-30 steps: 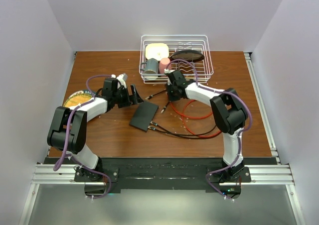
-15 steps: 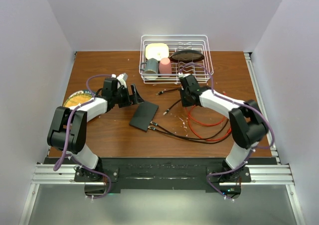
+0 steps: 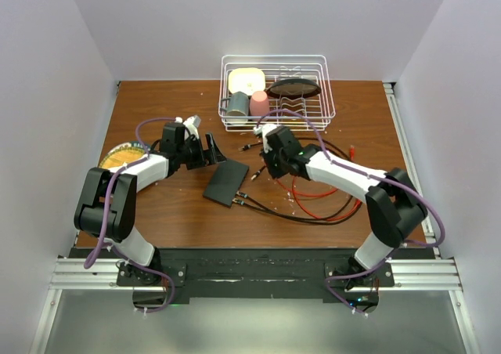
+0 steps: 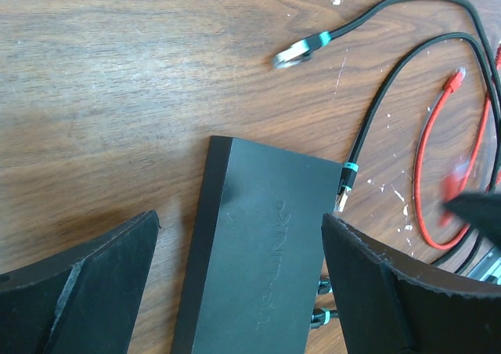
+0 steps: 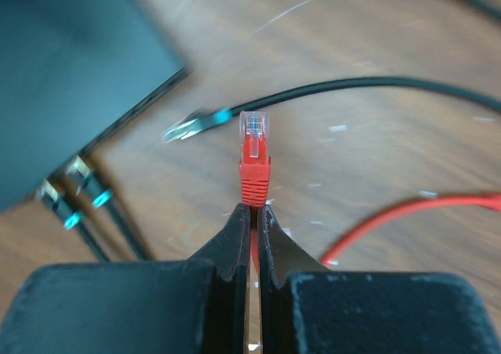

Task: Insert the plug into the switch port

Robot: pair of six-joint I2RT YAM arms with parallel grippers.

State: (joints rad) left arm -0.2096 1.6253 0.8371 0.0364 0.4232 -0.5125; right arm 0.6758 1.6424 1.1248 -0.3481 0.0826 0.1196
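The switch (image 3: 227,182) is a flat matte-black box lying on the wooden table; it shows at the lower middle of the left wrist view (image 4: 258,252) and at the upper left of the right wrist view (image 5: 70,72). My left gripper (image 3: 213,152) hovers just behind it, open and empty (image 4: 243,291), with a finger on each side of the box. My right gripper (image 3: 264,166) is shut (image 5: 254,213) on the red cable just behind its red plug (image 5: 254,154). The plug's clear tip points forward, held above the table to the right of the switch. Two black plugs (image 5: 70,189) sit in the switch's edge.
A white wire rack (image 3: 321,103) with cups and dishes stands at the back. A yellow plate (image 3: 121,154) lies at the left. The red cable (image 3: 321,189) and black cables (image 3: 290,213) loop on the table right of the switch. Loose black plugs (image 4: 344,189) (image 4: 297,52) lie near it.
My right gripper swung right with the red plug, then came back left and nearer to the switch. The red cable's loops shifted. The left arm and the switch have not moved.
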